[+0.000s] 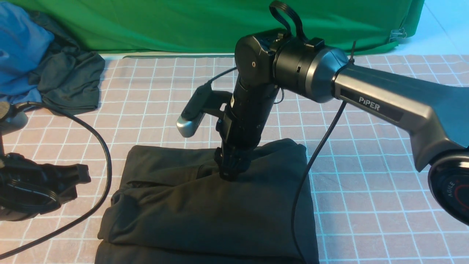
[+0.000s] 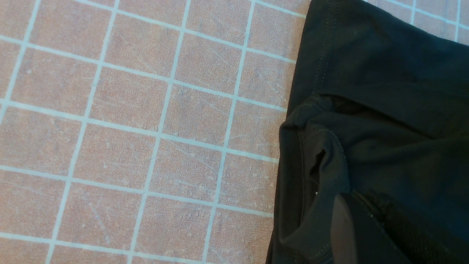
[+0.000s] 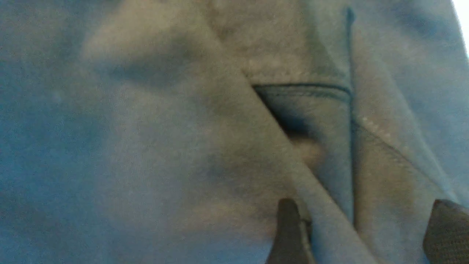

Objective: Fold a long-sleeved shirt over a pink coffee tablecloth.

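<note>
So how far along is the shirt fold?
Mostly done: the shirt lies as a compact layered bundle on the pink tablecloth. In hand: the right gripper, jaws open, presses down on its top layer. The left gripper is shut, off to the side. Left: probably tidying and withdrawing.

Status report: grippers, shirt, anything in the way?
Right gripper open, down on folded black cotton shirt. Left gripper shut, beside it. Black cable drapes across shirt.
</note>
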Motion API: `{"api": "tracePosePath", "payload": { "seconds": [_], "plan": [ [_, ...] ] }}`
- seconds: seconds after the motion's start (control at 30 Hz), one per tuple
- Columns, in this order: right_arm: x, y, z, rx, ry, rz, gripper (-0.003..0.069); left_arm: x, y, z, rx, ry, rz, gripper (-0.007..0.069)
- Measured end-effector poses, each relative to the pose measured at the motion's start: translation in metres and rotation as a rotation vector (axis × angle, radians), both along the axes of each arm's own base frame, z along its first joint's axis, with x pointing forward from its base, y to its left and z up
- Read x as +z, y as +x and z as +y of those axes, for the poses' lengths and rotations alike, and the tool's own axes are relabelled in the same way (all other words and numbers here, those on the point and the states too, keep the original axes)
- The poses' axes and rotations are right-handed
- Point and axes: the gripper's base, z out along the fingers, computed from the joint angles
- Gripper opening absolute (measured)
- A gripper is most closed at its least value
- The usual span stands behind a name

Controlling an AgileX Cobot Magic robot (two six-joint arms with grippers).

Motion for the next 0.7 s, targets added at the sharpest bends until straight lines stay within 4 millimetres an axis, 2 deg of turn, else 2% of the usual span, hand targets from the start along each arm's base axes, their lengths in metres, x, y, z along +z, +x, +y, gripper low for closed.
{"api": "tracePosePath", "payload": {
  "seconds": [0.07,0.13,0.2,0.23,0.27,0.3,0.33,0.53,0.6,0.7],
  "plan": [
    [-0.001,-0.001,0.000,0.005,-0.006,0.014,0.0484,0.000,0.000,0.000,0.000,0.000,-0.001,0.0014],
    [-0.001,-0.003,-0.001,0.023,-0.015,0.027,0.0415,0.000,0.000,0.000,0.000,-0.001,-0.003,0.0014],
    [-0.001,-0.005,0.000,0.035,-0.020,0.033,0.0302,0.000,0.000,0.000,0.000,-0.001,-0.003,0.0014],
    [0.000,-0.005,0.001,0.039,-0.020,0.033,0.0209,0.000,0.000,0.000,0.000,-0.001,-0.003,0.0014],
    [0.001,-0.005,0.001,0.039,-0.020,0.032,0.0196,0.000,0.000,0.000,0.000,-0.001,-0.003,0.0014],
    [0.004,-0.005,0.002,0.041,-0.014,0.026,0.0102,0.000,0.000,0.000,0.000,-0.001,-0.003,0.0014],
    [0.007,-0.004,0.003,0.039,-0.009,0.019,0.0067,0.000,0.000,0.000,0.000,-0.001,-0.003,0.0014],
    [0.031,0.001,0.006,0.015,0.019,-0.039,0.0048,0.000,0.000,0.000,-0.005,0.003,-0.003,0.0014],
    [0.045,0.002,0.007,0.004,0.044,-0.073,0.0048,0.000,0.000,0.000,-0.005,0.003,-0.003,0.0014],
    [0.052,0.004,0.008,-0.005,0.065,-0.097,0.0048,0.000,0.000,0.000,-0.005,0.003,-0.003,0.0014]
  ]
}}
